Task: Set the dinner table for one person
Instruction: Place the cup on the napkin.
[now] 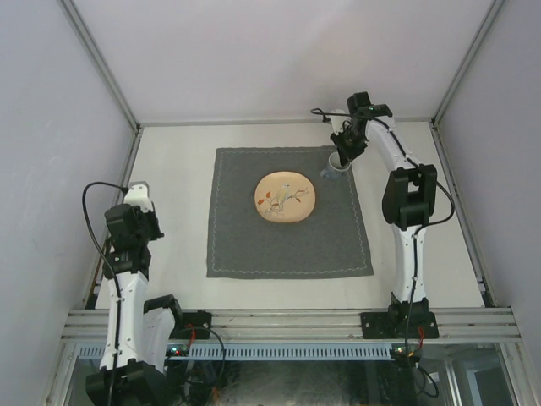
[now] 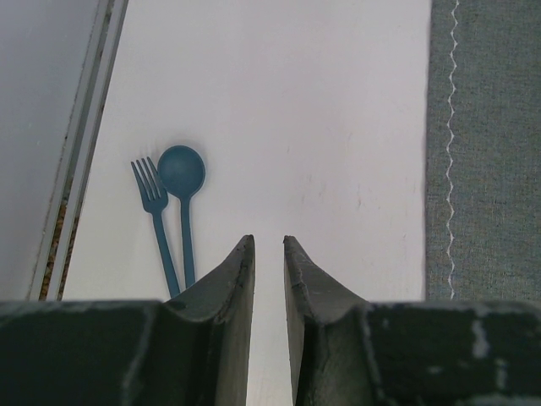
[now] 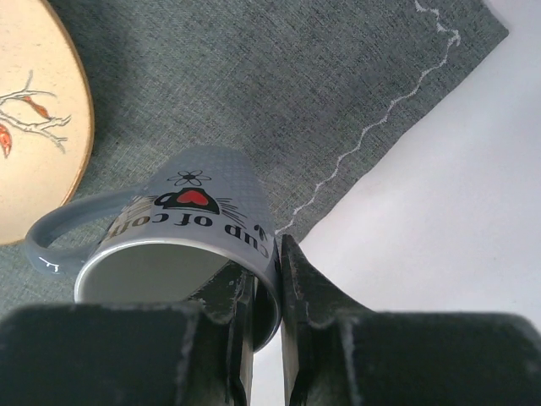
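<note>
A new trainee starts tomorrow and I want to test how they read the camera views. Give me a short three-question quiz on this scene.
1. True or false: the right gripper pinches the mug by its wall, not its handle.
2. Fill in: the plate rests on the grey ____.
3. The fork and spoon lie: A on the plate; B in the mug; C on the bare dinner table.
Key: 1 true; 2 cloth; 3 C.

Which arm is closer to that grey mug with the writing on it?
Right. The right gripper pinches the mug by its wall at the far right corner of the grey cloth. The left gripper hangs off the cloth's left side, near a blue fork and spoon.
</note>
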You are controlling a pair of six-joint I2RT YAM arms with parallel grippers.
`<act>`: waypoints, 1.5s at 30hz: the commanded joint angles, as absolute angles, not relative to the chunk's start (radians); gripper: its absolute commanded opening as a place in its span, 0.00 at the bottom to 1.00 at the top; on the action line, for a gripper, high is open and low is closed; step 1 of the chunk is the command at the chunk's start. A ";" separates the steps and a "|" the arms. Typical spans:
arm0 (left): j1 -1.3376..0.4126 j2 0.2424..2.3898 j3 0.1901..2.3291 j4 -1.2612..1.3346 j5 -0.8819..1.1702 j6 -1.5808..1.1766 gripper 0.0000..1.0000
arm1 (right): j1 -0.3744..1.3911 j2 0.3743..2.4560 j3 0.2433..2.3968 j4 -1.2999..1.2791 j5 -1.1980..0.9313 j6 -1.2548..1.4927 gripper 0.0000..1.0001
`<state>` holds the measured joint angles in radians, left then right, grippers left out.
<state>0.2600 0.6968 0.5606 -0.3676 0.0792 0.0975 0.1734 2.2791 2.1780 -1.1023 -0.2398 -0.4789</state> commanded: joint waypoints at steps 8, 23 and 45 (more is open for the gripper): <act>0.269 0.646 0.527 -0.357 0.097 0.100 0.24 | 0.169 2.357 2.283 -0.994 -0.128 -0.407 0.00; 0.272 0.663 0.538 -0.356 0.101 0.100 0.24 | 0.177 2.416 2.330 -0.997 -0.090 -0.415 0.00; 0.274 0.736 0.684 -0.329 0.134 0.112 0.71 | 0.208 2.200 2.257 -1.030 -0.095 -0.370 0.72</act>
